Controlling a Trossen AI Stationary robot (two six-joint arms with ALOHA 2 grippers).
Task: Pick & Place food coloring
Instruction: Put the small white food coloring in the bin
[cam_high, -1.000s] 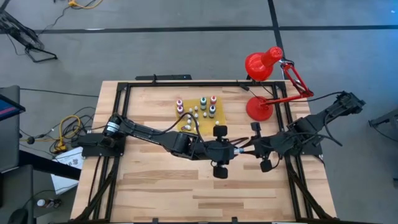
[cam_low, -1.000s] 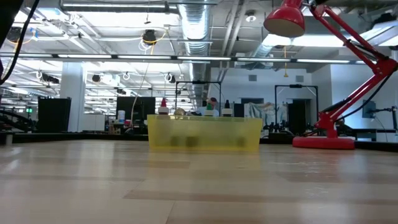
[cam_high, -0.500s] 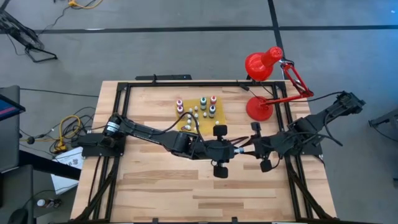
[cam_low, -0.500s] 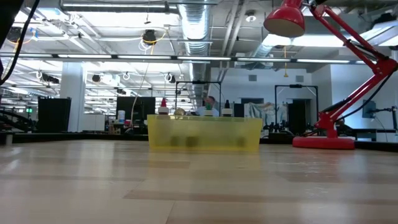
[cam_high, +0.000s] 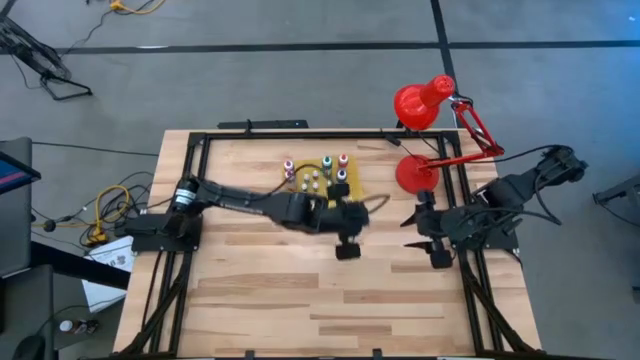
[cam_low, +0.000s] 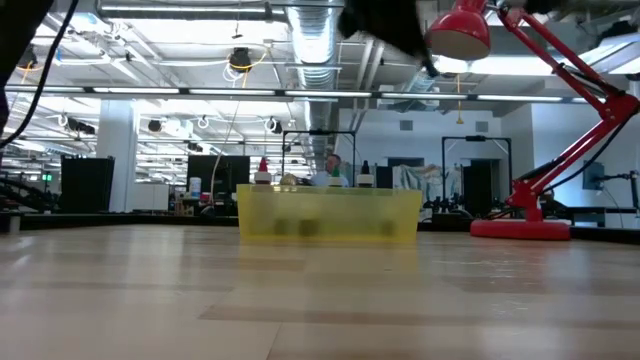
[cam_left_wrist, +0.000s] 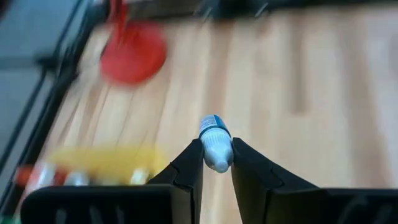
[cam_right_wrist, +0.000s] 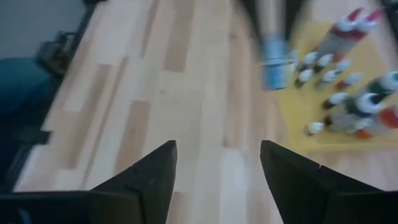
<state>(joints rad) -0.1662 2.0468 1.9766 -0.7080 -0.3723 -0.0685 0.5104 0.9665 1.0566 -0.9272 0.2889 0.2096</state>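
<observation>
- Left gripper (cam_left_wrist: 216, 165): fingers (cam_left_wrist: 188, 169) clenched on one food coloring bottle (cam_left_wrist: 215, 142), gripped near one end, long axis running straight out from the fingertips, other end free.
- Held bottle hangs above the surface (cam_high: 260, 300), just beside the yellow holder (cam_high: 350, 183) near the far edge.
- Remaining bottles (cam_high: 316, 177) stand upright in that holder.
- Right gripper (cam_right_wrist: 217, 158): fingers spread, nothing held, by the right edge; the left arm is clearly nearer the holder.
- Judgement: next move is a set-down in the holder.

bottles (cam_high: 318, 178) in holder (cam_high: 352, 188), lamp (cam_high: 418, 172) right
</observation>
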